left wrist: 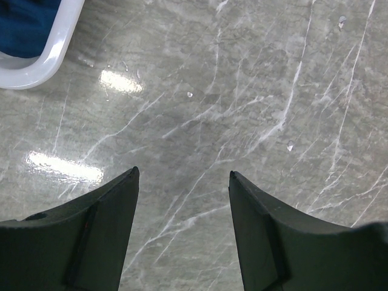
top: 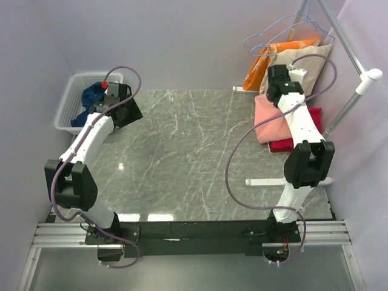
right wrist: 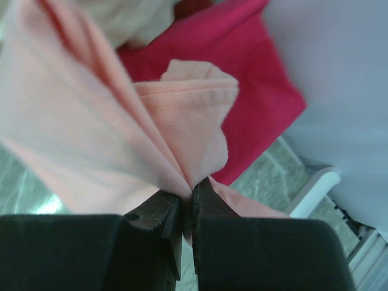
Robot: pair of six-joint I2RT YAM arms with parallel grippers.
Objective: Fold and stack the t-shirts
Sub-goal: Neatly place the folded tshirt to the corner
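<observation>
The salmon-pink t-shirt (right wrist: 91, 133) is bunched at the back right of the table, and my right gripper (right wrist: 193, 194) is shut on a pinched fold of it. From above, that gripper (top: 271, 96) stands over the pink shirt (top: 270, 124). Under and beside it lies the crimson-red t-shirt (right wrist: 254, 79), whose edge (top: 284, 145) shows past the pink one. The navy-blue t-shirt (top: 92, 97) sits crumpled in the white basket (top: 65, 115) at the back left. My left gripper (top: 128, 112) hovers just right of the basket, open (left wrist: 183, 176) over bare marble with nothing between its fingers.
A clothes rack stands at the back right, its silver-grey pole (top: 354, 100) slanting over the shirts and its foot (top: 267, 182) lying on the table. Wire hangers (top: 273, 33), an orange cloth (top: 267, 60) and a beige cloth (top: 306, 60) hang there. The basket corner (left wrist: 54, 54) shows in the left wrist view.
</observation>
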